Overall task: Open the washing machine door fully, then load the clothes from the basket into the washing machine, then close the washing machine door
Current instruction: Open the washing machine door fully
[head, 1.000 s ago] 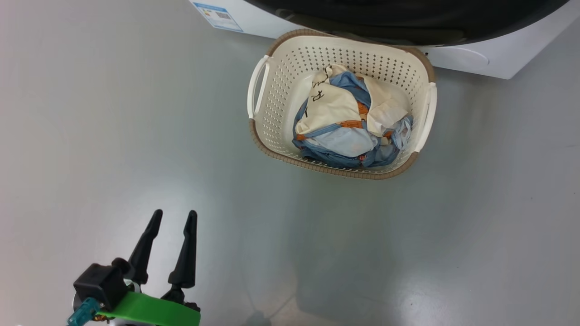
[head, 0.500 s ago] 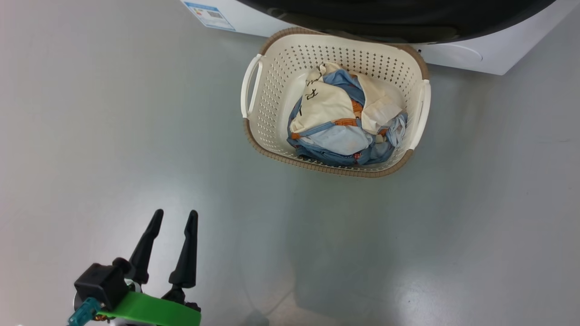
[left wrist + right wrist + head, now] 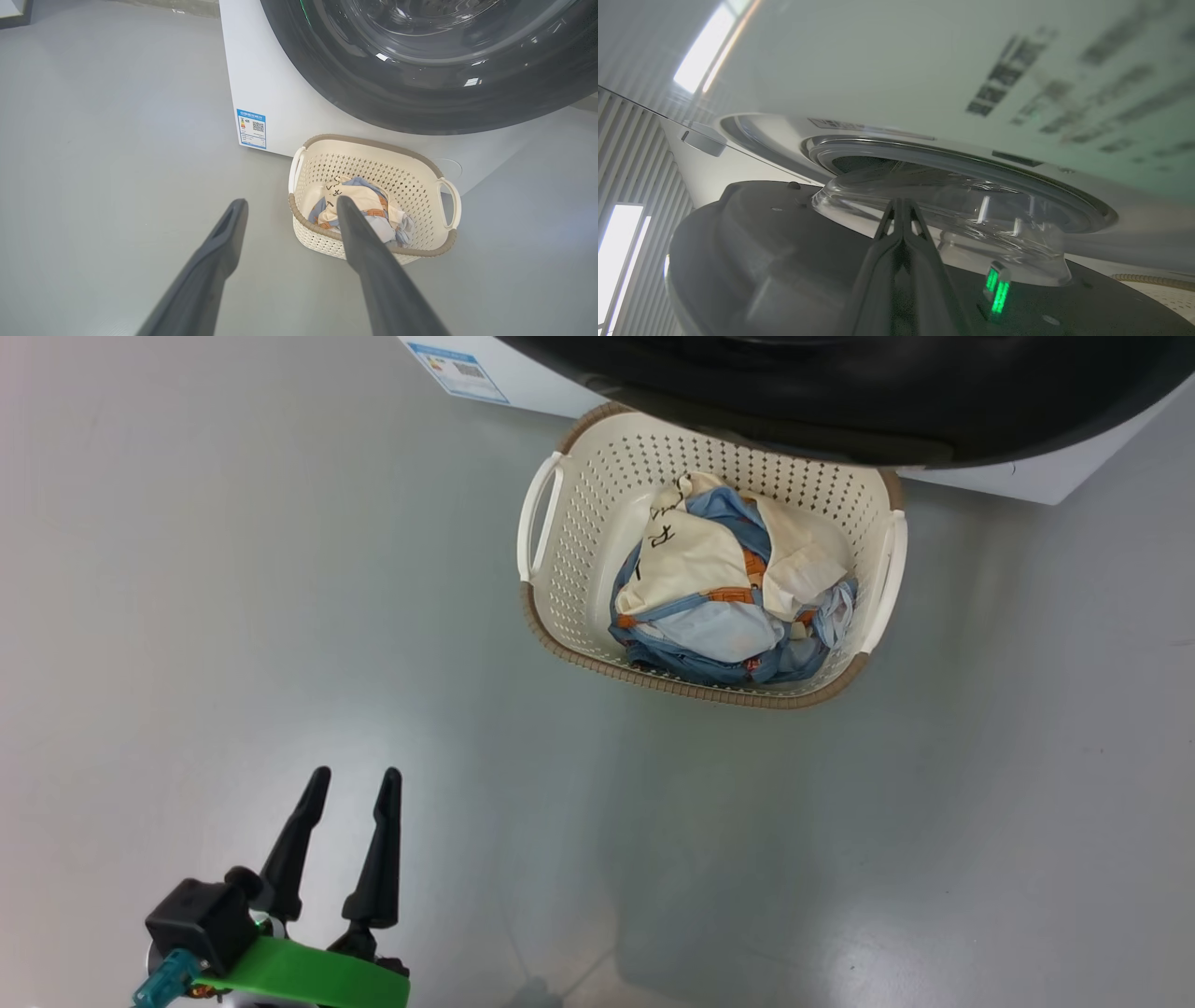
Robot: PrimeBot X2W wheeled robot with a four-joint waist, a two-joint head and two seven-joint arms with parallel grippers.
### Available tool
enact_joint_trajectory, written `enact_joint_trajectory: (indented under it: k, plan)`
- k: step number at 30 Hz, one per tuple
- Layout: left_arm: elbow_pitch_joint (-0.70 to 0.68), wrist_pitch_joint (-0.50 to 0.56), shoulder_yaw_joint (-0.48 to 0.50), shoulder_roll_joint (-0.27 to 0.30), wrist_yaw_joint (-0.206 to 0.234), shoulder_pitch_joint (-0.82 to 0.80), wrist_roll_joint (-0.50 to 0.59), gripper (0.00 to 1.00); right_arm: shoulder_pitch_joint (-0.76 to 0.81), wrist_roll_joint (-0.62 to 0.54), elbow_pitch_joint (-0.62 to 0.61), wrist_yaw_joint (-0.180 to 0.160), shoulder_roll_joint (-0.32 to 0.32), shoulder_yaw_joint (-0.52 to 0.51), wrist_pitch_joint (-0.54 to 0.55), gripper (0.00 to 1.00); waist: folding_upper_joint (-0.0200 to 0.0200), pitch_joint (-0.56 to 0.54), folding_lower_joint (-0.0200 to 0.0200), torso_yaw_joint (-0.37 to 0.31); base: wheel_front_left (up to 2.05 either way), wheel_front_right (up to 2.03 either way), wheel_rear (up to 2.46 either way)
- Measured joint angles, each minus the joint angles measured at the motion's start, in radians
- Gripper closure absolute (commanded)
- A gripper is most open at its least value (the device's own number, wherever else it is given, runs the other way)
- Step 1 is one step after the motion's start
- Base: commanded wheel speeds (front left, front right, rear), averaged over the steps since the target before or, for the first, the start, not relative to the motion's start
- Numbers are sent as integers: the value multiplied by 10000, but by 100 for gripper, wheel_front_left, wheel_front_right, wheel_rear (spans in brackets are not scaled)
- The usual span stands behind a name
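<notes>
Clothes (image 3: pixel 724 588) lie bundled in the basket (image 3: pixel 579 551), on the floor (image 3: pixel 233 616) just before the washing machine (image 3: pixel 261 84) and partly under the washing machine door (image 3: pixel 840 401). You have the door part open, I judge: a gap shows between its glass bowl and the drum mouth. Full opening, loading and closing are left. Your right gripper (image 3: pixel 899 205) has its jaws clenched on nothing, tips at the bowl's base. Your left gripper (image 3: pixel 357 772) hangs with jaws released, well apart from the basket. The floor is smooth, glossy grey.
</notes>
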Motion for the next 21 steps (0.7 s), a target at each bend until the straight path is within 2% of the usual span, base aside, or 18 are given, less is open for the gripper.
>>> enact_joint_trajectory:
  k: [21]
  plan:
    - [132, 0, 102, 0, 0, -35, -207, 0, 1367, 0, -190, 0, 732, 1147, 654, 100, 1, -974, 0, -474, 0, 0, 0]
